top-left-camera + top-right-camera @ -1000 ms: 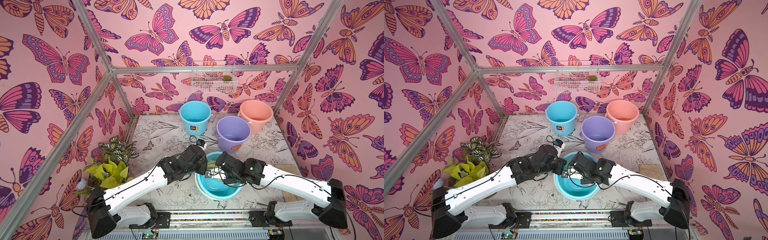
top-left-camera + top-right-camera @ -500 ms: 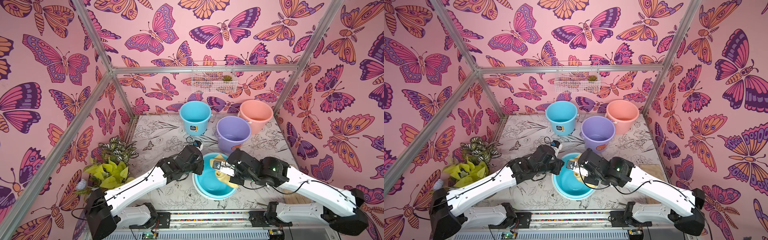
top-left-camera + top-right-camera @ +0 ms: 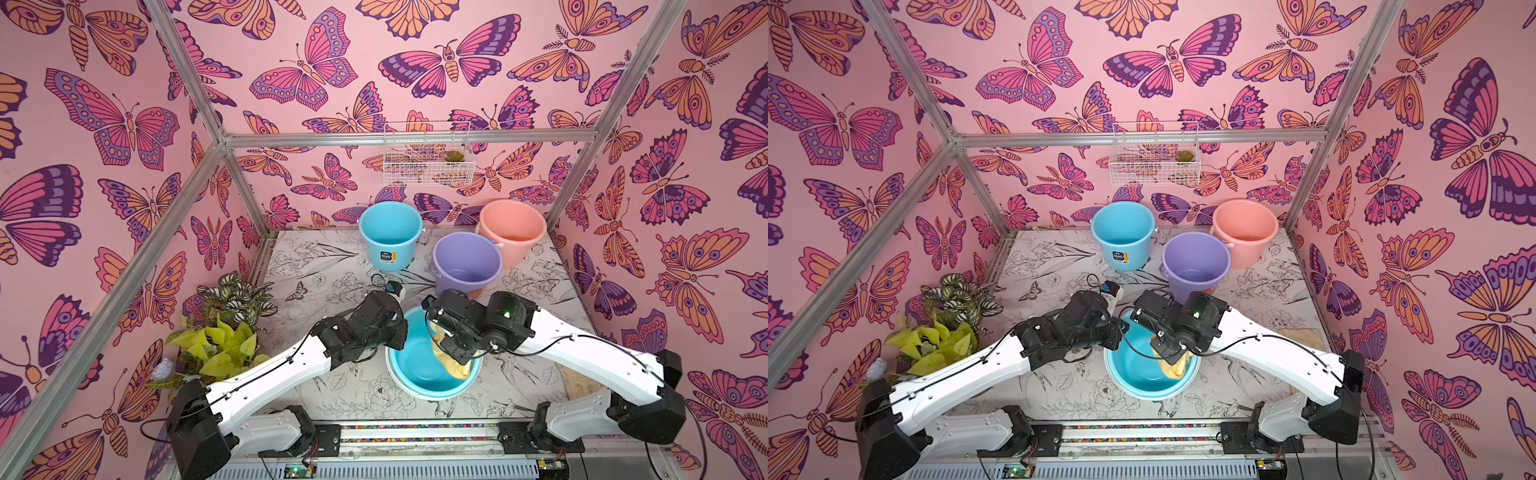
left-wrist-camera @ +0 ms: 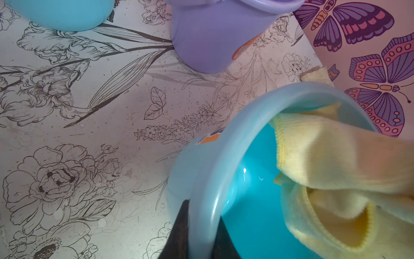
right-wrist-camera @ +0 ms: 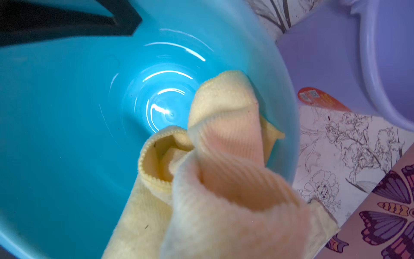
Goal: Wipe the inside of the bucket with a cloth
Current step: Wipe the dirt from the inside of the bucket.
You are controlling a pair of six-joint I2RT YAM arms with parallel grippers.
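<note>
The lavender bucket point(image 3: 465, 266) point(image 3: 1196, 262) stands upright behind both arms, with an orange sticker on its side point(image 5: 318, 98); nothing is in it. The pale-yellow cloth point(image 3: 451, 365) point(image 3: 1173, 368) point(image 5: 224, 157) hangs inside a sky-blue bucket point(image 3: 415, 388) point(image 4: 208, 179) at the front, against its right wall. My right gripper point(image 3: 457, 353) is shut on the cloth, which hides its jaws in the right wrist view. My left gripper point(image 4: 201, 208) is shut on the sky-blue bucket's rim, one finger point(image 4: 182, 224) outside and one inside.
A second sky-blue bucket point(image 3: 390, 232) and a salmon-pink bucket point(image 3: 511, 228) stand at the back wall. Potted plants point(image 3: 220, 328) fill the left side. A tan mat point(image 3: 579, 382) lies at the right edge. A wire basket point(image 3: 428, 158) hangs on the back wall.
My right arm has risen a little and turned its wrist, still holding the cloth in the front bucket. The left gripper has kept hold of the rim.
</note>
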